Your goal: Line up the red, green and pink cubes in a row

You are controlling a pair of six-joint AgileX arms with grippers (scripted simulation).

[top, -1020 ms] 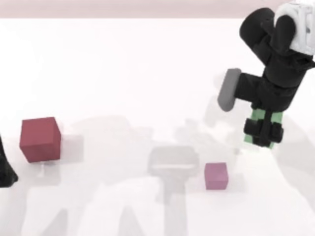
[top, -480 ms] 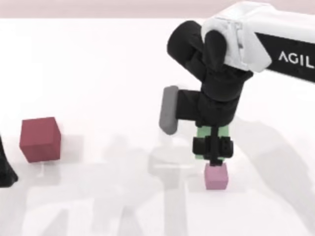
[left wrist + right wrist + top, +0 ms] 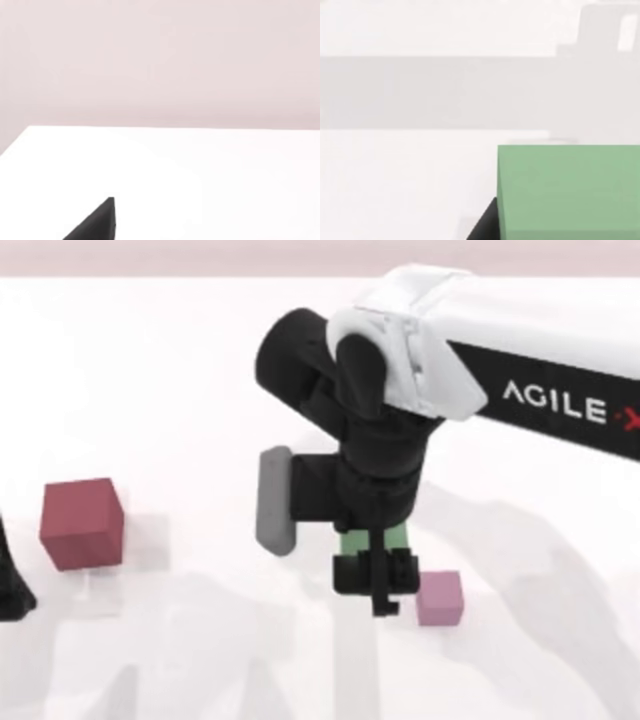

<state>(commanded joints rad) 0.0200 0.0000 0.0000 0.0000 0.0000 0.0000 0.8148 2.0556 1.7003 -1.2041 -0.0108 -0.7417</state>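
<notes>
- Holding the green cube (image 3: 372, 541) between its fingers, the right gripper (image 3: 377, 578) is over the middle of the table (image 3: 180, 380), just left of the pink cube (image 3: 440, 598).
- Only a small part of the green cube shows in the top view, under the black wrist; I cannot tell if it touches the table or the pink cube.
- In the right wrist view the green cube (image 3: 570, 190) fills one corner, with a dark finger (image 3: 482, 226) against its side.
- The red cube (image 3: 82, 523) stands well apart, near the left side of the table.
- The left arm (image 3: 12, 585) is parked at the left edge; I cannot tell how its fingers stand.
</notes>
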